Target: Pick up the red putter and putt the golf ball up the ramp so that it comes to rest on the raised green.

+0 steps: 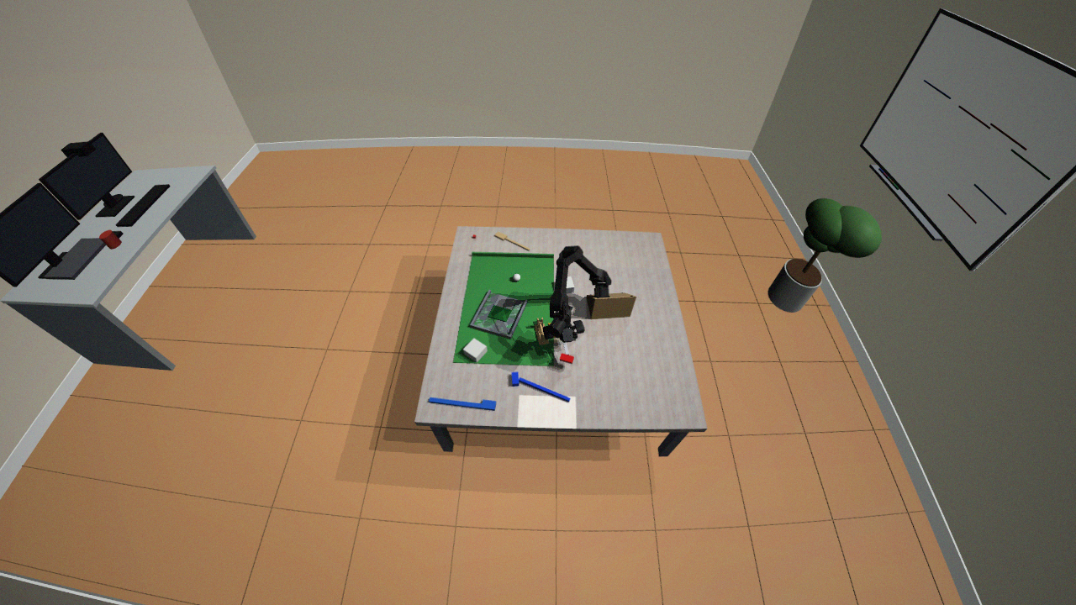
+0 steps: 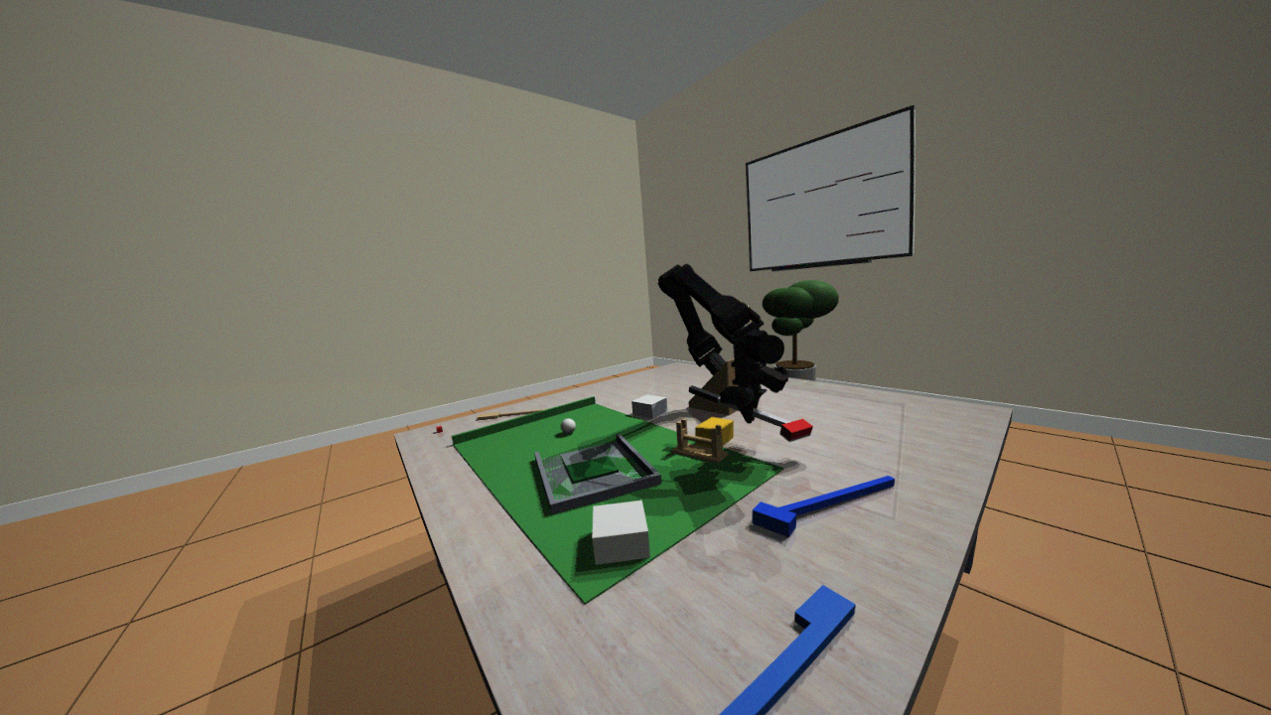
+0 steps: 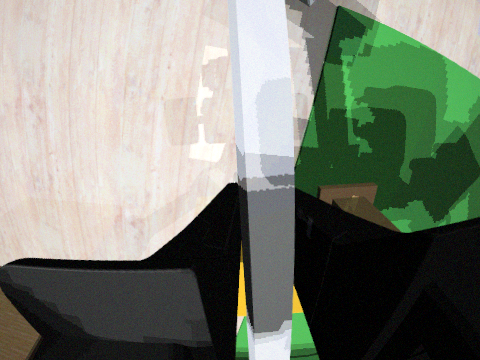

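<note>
My gripper point(image 1: 559, 339) point(image 2: 751, 416) point(image 3: 253, 191) is shut on the pale shaft of the red putter point(image 1: 567, 359) point(image 2: 796, 429) point(image 3: 265, 100). The putter is off the table, its red head a little above the surface near the mat's corner and its dark handle end pointing back towards the arm. The white golf ball point(image 1: 516, 277) point(image 2: 567, 425) rests on the green mat point(image 1: 488, 266) point(image 2: 497, 462), near its back. The grey-walled ramp point(image 1: 490, 331) point(image 2: 604, 494) stands mid-mat with the raised green point(image 1: 499, 312) point(image 2: 593, 468) inside it.
A wooden stand point(image 1: 539, 331) point(image 2: 682, 435) and yellow block point(image 2: 715, 430) are below and beside the gripper. White blocks point(image 1: 474, 349) point(image 2: 620, 531) point(image 2: 648, 406) stand at the mat's front corner and near the arm. Two blue putters point(image 1: 543, 388) point(image 1: 461, 403) point(image 2: 824, 609) lie in front.
</note>
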Tool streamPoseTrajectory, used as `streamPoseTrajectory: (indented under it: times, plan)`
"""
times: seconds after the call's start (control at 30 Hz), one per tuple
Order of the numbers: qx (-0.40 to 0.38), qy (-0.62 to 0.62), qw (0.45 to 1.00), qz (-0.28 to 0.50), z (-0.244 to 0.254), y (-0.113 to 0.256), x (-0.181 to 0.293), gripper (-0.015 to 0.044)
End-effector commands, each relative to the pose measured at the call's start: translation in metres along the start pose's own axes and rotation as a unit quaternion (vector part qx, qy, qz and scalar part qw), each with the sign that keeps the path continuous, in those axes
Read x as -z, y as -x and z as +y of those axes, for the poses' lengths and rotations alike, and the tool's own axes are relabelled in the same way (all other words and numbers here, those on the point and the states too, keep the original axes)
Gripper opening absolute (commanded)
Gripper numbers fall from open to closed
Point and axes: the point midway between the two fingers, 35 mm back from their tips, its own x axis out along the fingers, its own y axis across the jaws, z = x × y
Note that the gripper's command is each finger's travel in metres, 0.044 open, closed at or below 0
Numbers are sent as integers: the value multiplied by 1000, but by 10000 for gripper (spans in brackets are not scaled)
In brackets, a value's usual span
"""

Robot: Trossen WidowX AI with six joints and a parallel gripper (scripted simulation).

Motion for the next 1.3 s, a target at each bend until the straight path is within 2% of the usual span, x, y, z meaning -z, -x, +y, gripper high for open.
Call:
streamPoseTrajectory:
  times: [0.0, 0.1, 0.2, 0.47, 0.8, 1.27]
  plan:
    - [6, -4, 1000, -8, 0, 34, -2, 0]
    - [5, -4, 1000, -8, 2, 47, -2, 0]
    - [3, -11, 1000, -12, -2, 40, 0, 0]
    - [-61, -127, 988, -66, -28, 49, 23, 0]
    - [-104, -233, 960, -113, -62, 53, 68, 0]
    - [-207, -437, 853, -195, -99, 63, 135, 0]
